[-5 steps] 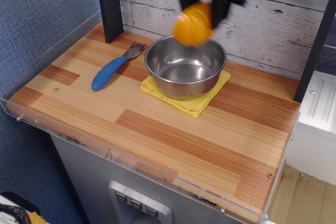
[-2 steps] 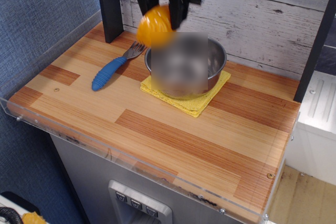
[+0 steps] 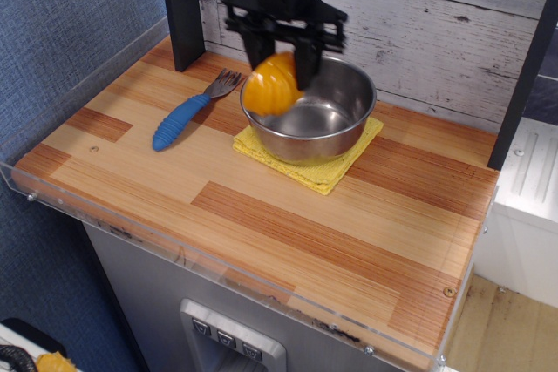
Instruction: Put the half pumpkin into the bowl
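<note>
The half pumpkin is glossy yellow-orange with ribbed segments. My black gripper is shut on it from above and holds it over the left rim of the bowl. The bowl is round shiny steel and stands on a flat yellow cloth at the middle of the wooden counter. The pumpkin hides part of the bowl's left rim; the bowl's inside shows bare steel.
A fork with a blue handle lies left of the bowl. A black post stands at the back left. A clear plastic lip runs along the counter's front and right edges. A grey plank wall is behind.
My gripper with the pumpkin swung left from above the bowl's back rim, then came down and slightly right to the bowl's left rim.
</note>
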`<state>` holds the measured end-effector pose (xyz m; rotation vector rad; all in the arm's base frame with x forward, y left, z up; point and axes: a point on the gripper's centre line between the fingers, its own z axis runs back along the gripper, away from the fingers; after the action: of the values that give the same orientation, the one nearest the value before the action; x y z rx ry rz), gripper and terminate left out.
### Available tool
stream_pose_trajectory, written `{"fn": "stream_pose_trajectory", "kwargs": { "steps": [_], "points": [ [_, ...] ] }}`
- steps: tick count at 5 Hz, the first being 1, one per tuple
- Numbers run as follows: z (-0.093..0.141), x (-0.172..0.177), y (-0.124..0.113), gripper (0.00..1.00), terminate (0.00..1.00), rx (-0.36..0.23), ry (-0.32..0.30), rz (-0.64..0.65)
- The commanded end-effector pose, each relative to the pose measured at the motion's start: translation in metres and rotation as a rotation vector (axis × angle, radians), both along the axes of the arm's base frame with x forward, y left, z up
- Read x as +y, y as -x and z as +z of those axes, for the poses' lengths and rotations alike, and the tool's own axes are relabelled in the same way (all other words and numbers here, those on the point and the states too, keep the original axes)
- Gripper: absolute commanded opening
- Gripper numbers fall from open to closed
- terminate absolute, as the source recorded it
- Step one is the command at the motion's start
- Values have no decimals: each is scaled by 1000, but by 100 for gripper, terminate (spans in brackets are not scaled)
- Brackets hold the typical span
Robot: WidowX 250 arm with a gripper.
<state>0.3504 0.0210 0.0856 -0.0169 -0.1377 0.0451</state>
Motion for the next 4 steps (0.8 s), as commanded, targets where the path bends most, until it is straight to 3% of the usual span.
{"fn": "stream_pose_trajectory", "kwargs": {
  "steps": [1,3,4],
  "points": [
    [0,-30,-3,100,0,-29,-29,-68],
    [3,-45,3,100,0,-29,-32,-114],
    [25,-44,14,100,0,-68,-18,-106]
  ]
}}
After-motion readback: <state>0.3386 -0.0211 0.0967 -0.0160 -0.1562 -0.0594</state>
